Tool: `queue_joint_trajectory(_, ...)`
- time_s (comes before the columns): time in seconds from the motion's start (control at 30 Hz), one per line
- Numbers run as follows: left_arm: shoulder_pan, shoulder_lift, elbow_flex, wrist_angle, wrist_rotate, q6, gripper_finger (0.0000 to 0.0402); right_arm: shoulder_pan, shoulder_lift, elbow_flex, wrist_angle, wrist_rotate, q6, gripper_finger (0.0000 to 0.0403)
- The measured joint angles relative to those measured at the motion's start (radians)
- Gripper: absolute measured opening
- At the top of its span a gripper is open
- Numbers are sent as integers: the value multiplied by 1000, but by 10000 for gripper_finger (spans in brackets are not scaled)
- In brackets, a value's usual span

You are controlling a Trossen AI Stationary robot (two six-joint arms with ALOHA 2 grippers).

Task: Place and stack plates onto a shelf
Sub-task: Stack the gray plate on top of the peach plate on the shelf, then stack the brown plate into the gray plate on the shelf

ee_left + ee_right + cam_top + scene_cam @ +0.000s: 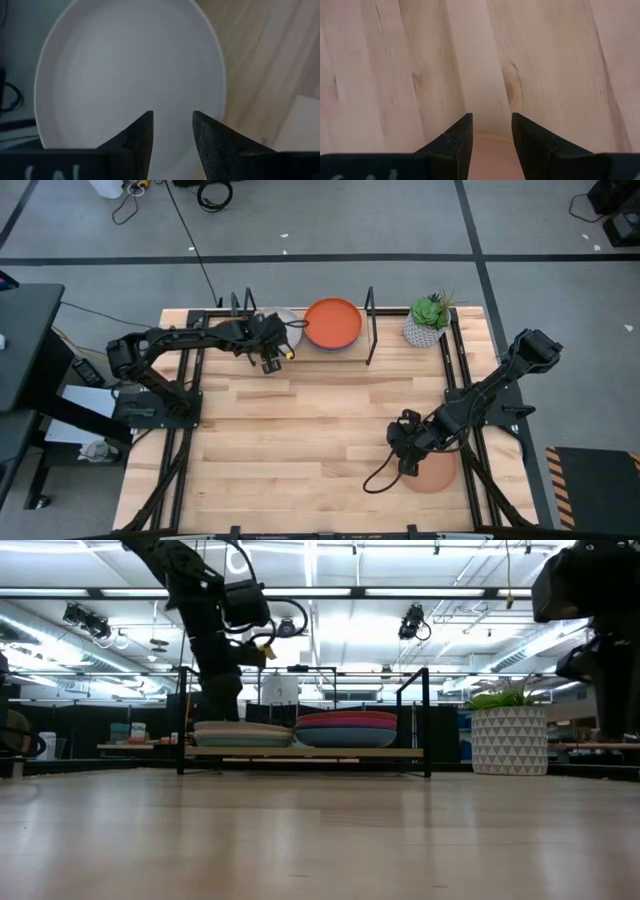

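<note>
**Two grippers, one plate left on the table**

The left gripper (270, 360) hangs above the left end of the shelf (310, 752), its fingers parted with a narrow gap and nothing between them; its wrist view looks straight down onto a pale grey plate (130, 75) lying beneath. The right gripper (405, 442) is low over the table (300, 440) near the front right, at the edge of a tan-brown plate (435, 472). Its fingers stand a little apart, with the plate's rim (490, 145) showing just between them; whether they touch it cannot be told.

Progress, as judged: two stacks already sit on the shelf. The left stack (243, 734) is topped by the pale plate. The right stack (346, 729) is topped by an orange plate (332, 323), with pink and blue rims below it in the low view. The exact count in each stack cannot be read. Only the tan-brown plate appears to remain off the shelf, so the task looks close to its end. A potted plant (428, 320) stands beside the shelf's right end.
</note>
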Motion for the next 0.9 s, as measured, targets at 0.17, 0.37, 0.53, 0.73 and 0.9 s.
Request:
queue_joint_trajectory(0.17,29,7,0,34,75,17,144,18,0,0,-3,1,47,141)
queue_joint_trajectory(0.37,8,-13,20,4,116,33,144,38,0,0,-3,-9,91,141)
queue_joint_trajectory(0.53,-61,-56,39,146,395,21,144,7,-4,22,-80,-135,151,141)
queue_joint_trajectory(0.73,-184,-45,-27,391,451,138,144,-25,23,101,-310,-187,193,141)
queue_joint_trajectory(0.9,-256,-46,-41,480,450,184,144,-25,26,133,-509,-131,92,143)
